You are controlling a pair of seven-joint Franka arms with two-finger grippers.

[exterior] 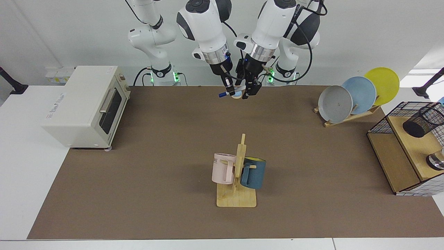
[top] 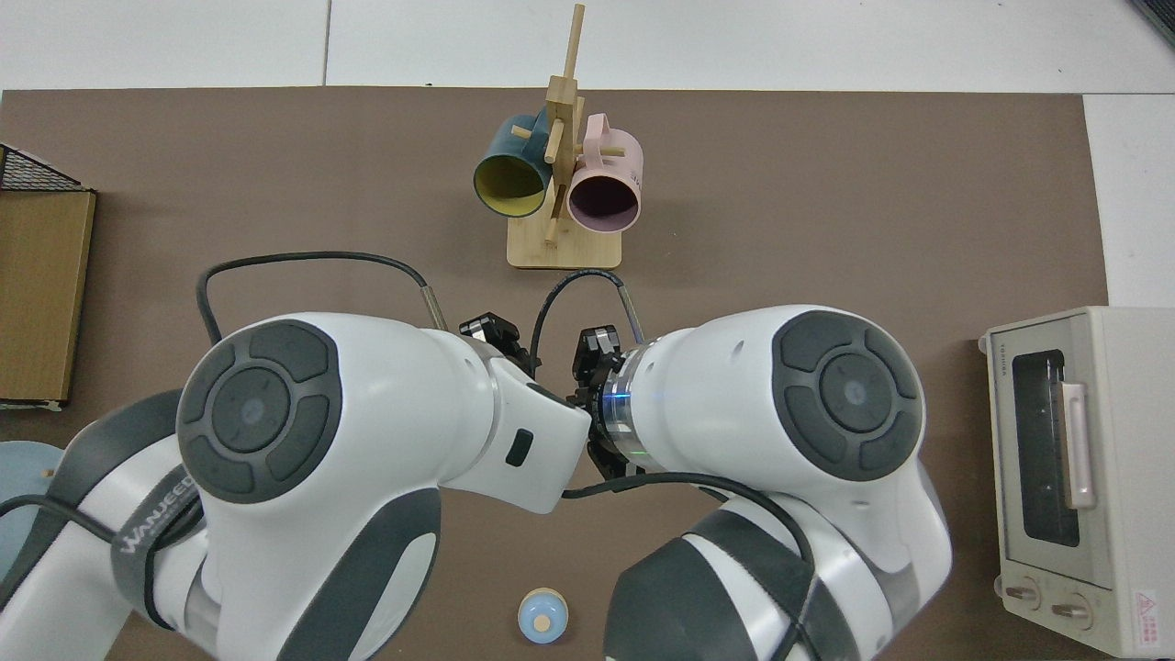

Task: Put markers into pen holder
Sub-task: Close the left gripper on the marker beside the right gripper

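My right hand (exterior: 228, 91) grips the marker (exterior: 231, 92) near-level above the far edge of the tabletop (exterior: 173, 156); my left hand (exterior: 250, 91), fingers spread, flanks the marker's other end. The pen holder (exterior: 422, 122) stands upright on the wire basket's wooden shelf (exterior: 412, 146), well apart

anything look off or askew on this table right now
No: the pen holder stands upright on the wooden shelf of the wire basket. The marker is off the table, held level in the right claw, with the left claw at its other end.
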